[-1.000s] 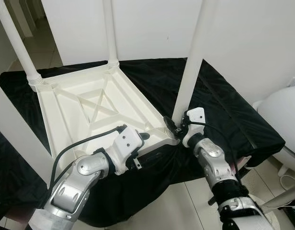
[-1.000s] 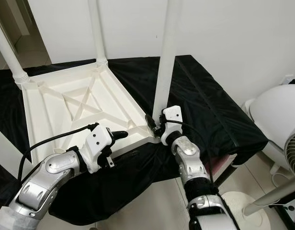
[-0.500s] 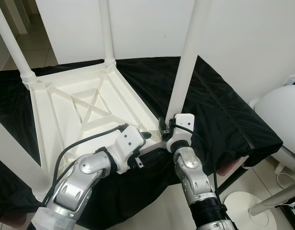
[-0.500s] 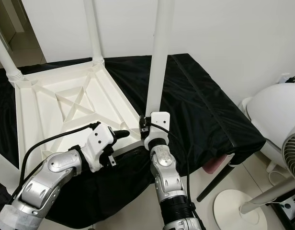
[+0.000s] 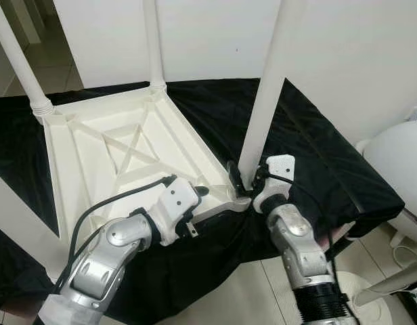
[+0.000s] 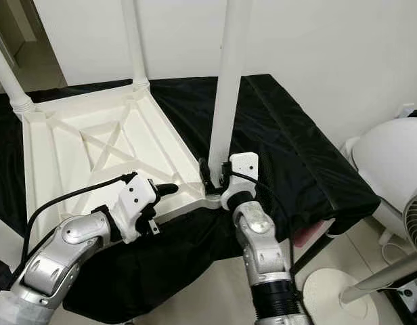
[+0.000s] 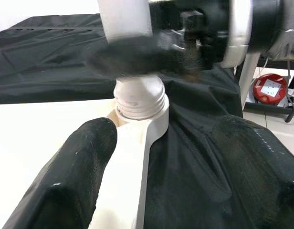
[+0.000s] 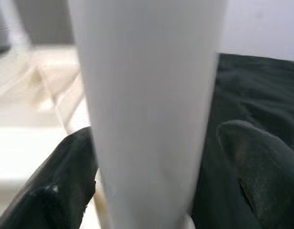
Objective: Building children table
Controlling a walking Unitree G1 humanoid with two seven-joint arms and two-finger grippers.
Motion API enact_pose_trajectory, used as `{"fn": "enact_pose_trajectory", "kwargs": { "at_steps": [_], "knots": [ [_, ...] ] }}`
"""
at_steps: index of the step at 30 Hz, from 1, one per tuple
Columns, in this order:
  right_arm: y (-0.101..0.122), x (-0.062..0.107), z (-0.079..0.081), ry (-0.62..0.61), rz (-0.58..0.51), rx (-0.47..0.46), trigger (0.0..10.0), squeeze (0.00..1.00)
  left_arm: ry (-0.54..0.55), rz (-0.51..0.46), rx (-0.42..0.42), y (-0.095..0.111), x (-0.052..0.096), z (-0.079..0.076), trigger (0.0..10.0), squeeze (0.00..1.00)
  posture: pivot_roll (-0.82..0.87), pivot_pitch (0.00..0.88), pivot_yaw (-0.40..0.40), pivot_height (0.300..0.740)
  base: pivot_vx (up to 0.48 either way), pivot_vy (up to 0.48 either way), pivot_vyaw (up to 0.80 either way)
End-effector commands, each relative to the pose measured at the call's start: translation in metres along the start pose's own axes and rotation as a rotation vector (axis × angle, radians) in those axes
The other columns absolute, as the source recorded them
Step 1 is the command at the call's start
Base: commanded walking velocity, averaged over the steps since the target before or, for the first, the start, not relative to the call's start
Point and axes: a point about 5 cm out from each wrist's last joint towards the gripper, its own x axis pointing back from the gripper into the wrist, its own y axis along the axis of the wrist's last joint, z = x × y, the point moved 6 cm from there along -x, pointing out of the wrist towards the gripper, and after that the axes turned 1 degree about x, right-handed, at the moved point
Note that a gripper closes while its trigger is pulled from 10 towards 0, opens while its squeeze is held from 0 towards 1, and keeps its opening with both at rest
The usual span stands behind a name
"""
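Note:
A white children's table point(image 5: 127, 145) lies upside down on a black cloth point(image 5: 330, 156), its legs pointing up. My right gripper point(image 5: 244, 181) is open around the base of the near right leg point(image 5: 266, 88); the right wrist view has that leg point(image 8: 147, 95) between the two fingers point(image 8: 61, 191). The leg's threaded end point(image 7: 140, 98) sits in the corner socket. My left gripper point(image 5: 202, 196) is open astride the table's rim beside that corner. One of its fingers point(image 7: 75, 181) rests on the white underside and the other is over the cloth.
Three more white legs stand at the other corners: far left point(image 5: 19, 57), far middle point(image 5: 153, 40), near left point(image 5: 19, 210). A white fan point(image 6: 391, 162) with a round base point(image 6: 330, 284) stands on the floor at right. A white wall is close behind.
My right gripper has swung around the leg's base, first toward the table, then back to the right. The left gripper stays at the rim. The camera shifted slightly.

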Motion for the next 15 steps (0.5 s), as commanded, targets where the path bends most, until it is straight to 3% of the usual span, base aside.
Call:
{"fn": "enact_pose_trajectory", "kwargs": {
  "at_steps": [1,7,15],
  "knots": [
    [-0.002,-0.002,0.001,0.062,0.013,-0.010,10.0,0.00,0.014,0.007,-0.014,-0.002,0.000,0.005,10.0,0.00,0.09,0.038,-0.027,0.740,0.000,0.000,0.00],
    [0.003,-0.011,-0.010,0.164,0.031,0.051,10.0,0.00,0.026,0.003,-0.022,0.002,0.000,0.008,10.0,0.00,0.09,0.054,-0.012,0.740,0.000,0.000,0.00],
    [-0.020,-0.010,0.005,0.368,0.105,0.080,10.0,0.00,0.013,0.009,-0.037,0.001,0.002,0.005,10.0,0.00,0.11,0.045,-0.008,0.740,0.000,0.000,0.00]
  ]
}}
